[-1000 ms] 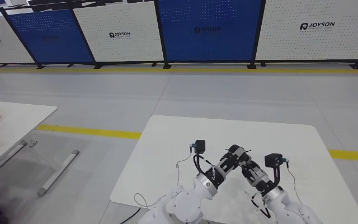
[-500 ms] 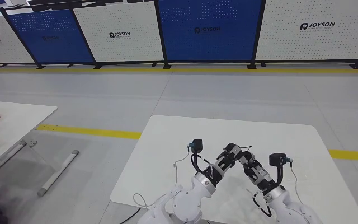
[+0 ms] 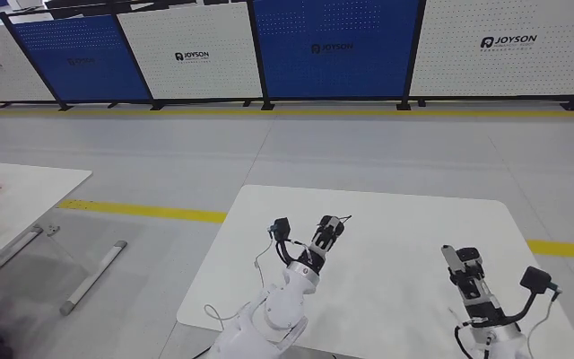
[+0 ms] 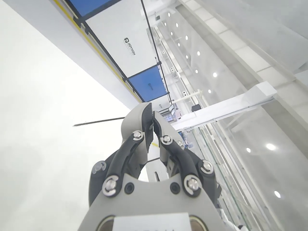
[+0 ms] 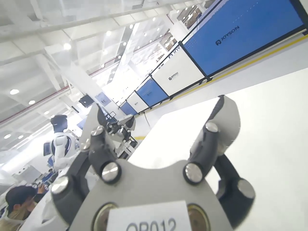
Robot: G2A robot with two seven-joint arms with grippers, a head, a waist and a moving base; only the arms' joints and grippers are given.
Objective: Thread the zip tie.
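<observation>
Zip tie, a thin, dark, straight strip, juts sideways from the left claw, which pinches it above the counter, inward of its left edge. Right claw is spread wide by the counter's near right corner, well apart.

- Round ceiling lamps are shining down from overhead, lighting the hall brightly and evenly.
- The white bench is glaring almost to blank, and the zip tie is standing out dark against it.
- Highlights are glinting on the bolts of the left gripper.
- Fence panels and roof beams are bowing toward both wrist views' edges.
</observation>
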